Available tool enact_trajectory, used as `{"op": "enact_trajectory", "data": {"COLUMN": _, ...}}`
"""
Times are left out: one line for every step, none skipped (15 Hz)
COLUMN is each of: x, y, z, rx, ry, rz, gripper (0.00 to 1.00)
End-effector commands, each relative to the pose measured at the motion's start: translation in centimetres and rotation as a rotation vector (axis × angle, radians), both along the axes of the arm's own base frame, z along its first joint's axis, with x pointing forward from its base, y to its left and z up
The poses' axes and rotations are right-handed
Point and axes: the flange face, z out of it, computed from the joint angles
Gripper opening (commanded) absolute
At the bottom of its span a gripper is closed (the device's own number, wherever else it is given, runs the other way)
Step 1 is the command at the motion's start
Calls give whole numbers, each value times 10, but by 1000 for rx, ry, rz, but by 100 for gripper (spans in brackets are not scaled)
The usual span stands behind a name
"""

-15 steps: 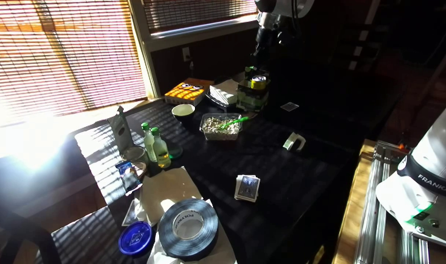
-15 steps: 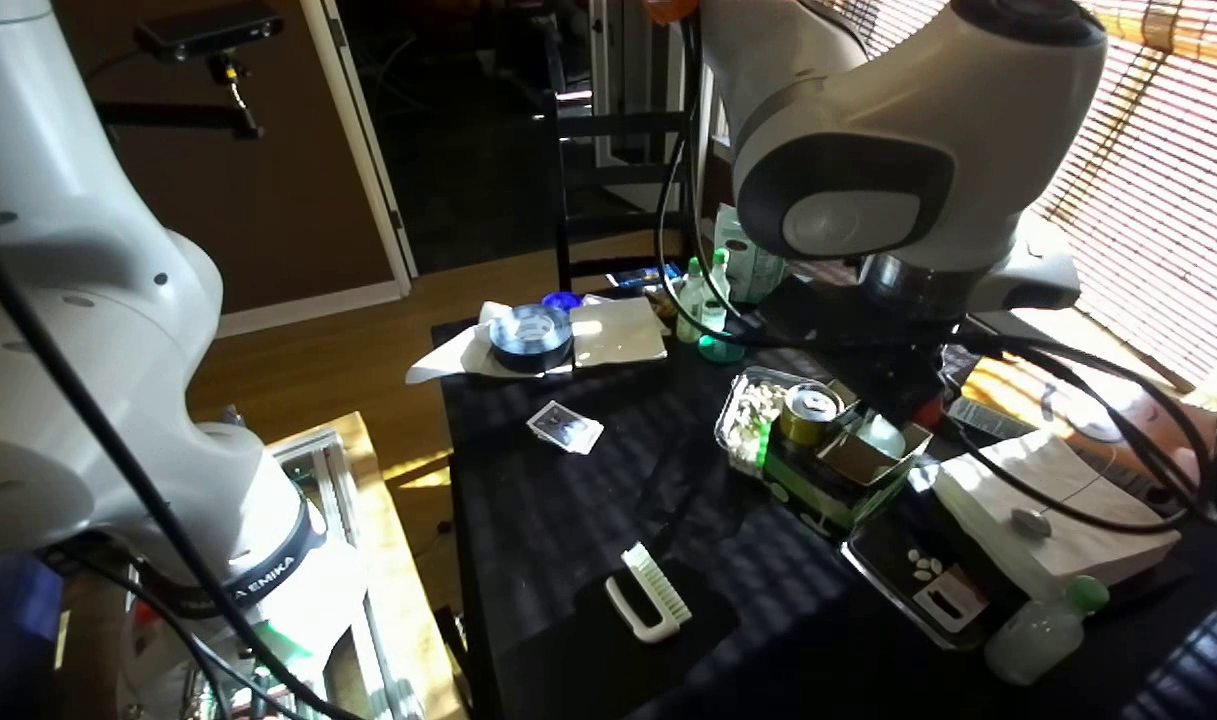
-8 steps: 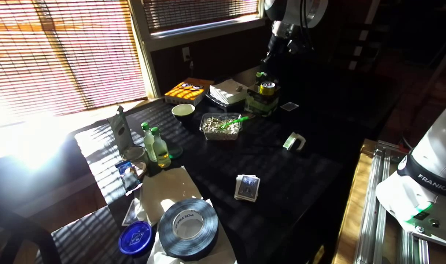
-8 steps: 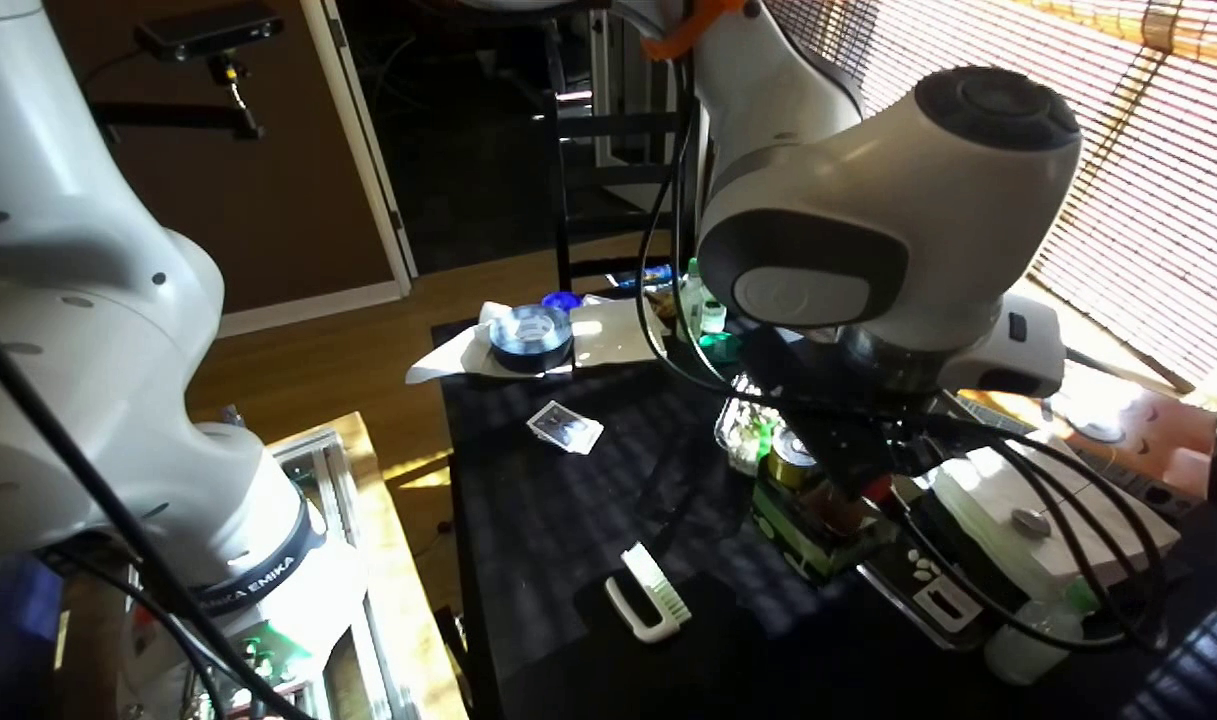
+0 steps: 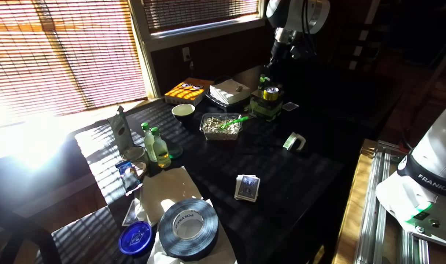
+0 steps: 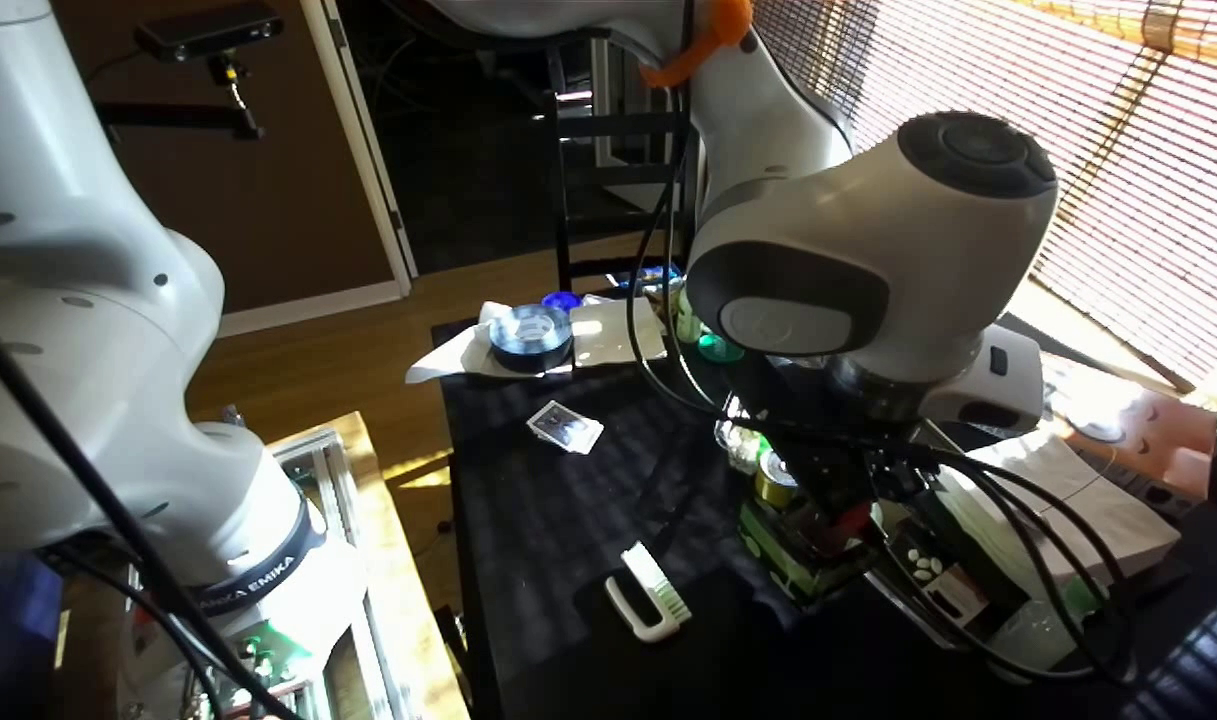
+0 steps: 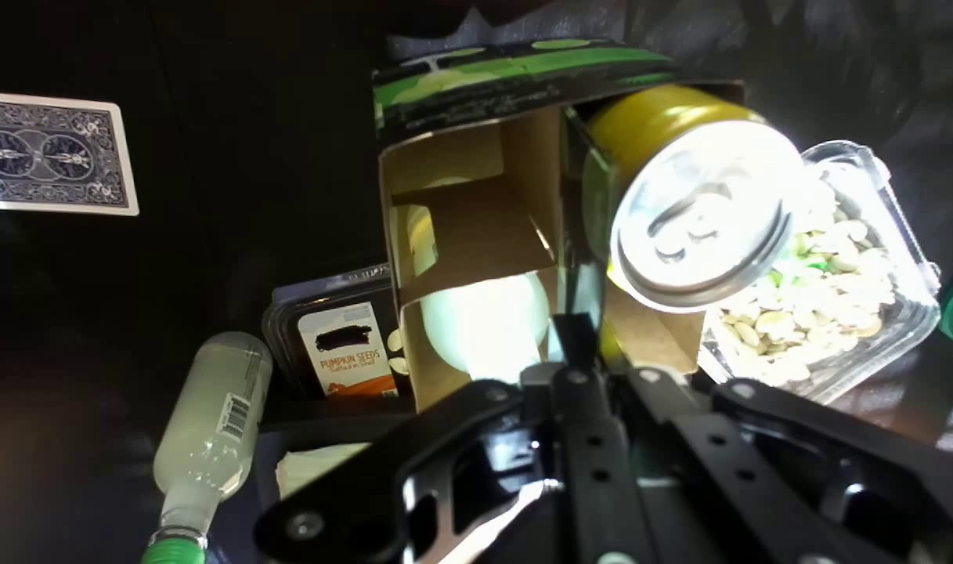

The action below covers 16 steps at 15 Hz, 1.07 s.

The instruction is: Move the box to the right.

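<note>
Wrist view: end effector (image 7: 592, 345) pinched nearly together on box (image 7: 532, 172); yellow can (image 7: 703, 215), pale rounded object (image 7: 484, 317) in separate compartments; clear tub (image 7: 915, 305) holds seeds (image 7: 813, 290).

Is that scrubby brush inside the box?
No, in both exterior views the brush lies out on the dark table, clearly apart from the box.

1. Look: box (image 5: 261, 109), card carton, green and black print outside, bare brown card inside.
2. State: open on top, split by card dividers (image 7: 468, 235) into compartments, at least two occupied.
3. Pose: roughly upright; can't tell if base touches table (image 5: 215, 168).
4. Place: right of centre in both exterior views; far part of scene in an exterior view.
</note>
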Motion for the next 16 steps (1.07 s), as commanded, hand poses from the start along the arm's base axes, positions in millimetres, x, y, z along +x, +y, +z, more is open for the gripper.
{"op": "enact_trajectory", "data": {"x": 9, "y": 0, "z": 1, "rx": -11, "ry": 1, "rz": 1, "gripper": 1}}
{"op": "enact_trajectory", "data": {"x": 10, "y": 1, "z": -2, "rx": -11, "ry": 7, "rz": 7, "gripper": 1}}
{"op": "enact_trajectory", "data": {"x": 13, "y": 2, "z": -4, "rx": -10, "ry": 11, "rz": 14, "gripper": 1}}
{"op": "enact_trajectory", "data": {"x": 14, "y": 3, "z": -7, "rx": -8, "ry": 15, "rz": 17, "gripper": 1}}
{"op": "enact_trajectory", "data": {"x": 17, "y": 3, "z": -9, "rx": -7, "ry": 18, "rz": 20, "gripper": 1}}
{"op": "enact_trajectory", "data": {"x": 19, "y": 4, "z": -11, "rx": -7, "ry": 19, "rz": 22, "gripper": 1}}
{"op": "enact_trajectory", "data": {"x": 22, "y": 4, "z": -12, "rx": -9, "ry": 22, "rz": 22, "gripper": 1}}
{"op": "enact_trajectory", "data": {"x": 25, "y": 5, "z": -14, "rx": -10, "ry": 25, "rz": 24, "gripper": 1}}
{"op": "enact_trajectory", "data": {"x": 27, "y": 5, "z": -16, "rx": -11, "ry": 31, "rz": 25, "gripper": 1}}
{"op": "enact_trajectory", "data": {"x": 29, "y": 5, "z": -18, "rx": -12, "ry": 37, "rz": 23, "gripper": 1}}
{"op": "enact_trajectory", "data": {"x": 31, "y": 5, "z": -19, "rx": -15, "ry": 41, "rz": 21, "gripper": 1}}
{"op": "enact_trajectory", "data": {"x": 32, "y": 5, "z": -20, "rx": -18, "ry": 46, "rz": 19, "gripper": 1}}
{"op": "enact_trajectory", "data": {"x": 33, "y": 4, "z": -22, "rx": -20, "ry": 53, "rz": 16, "gripper": 1}}
{"op": "enact_trajectory", "data": {"x": 34, "y": 4, "z": -24, "rx": -21, "ry": 57, "rz": 14, "gripper": 1}}
{"op": "enact_trajectory", "data": {"x": 34, "y": 3, "z": -25, "rx": -21, "ry": 62, "rz": 11, "gripper": 1}}
{"op": "enact_trajectory", "data": {"x": 35, "y": 4, "z": -27, "rx": -22, "ry": 65, "rz": 9, "gripper": 1}}
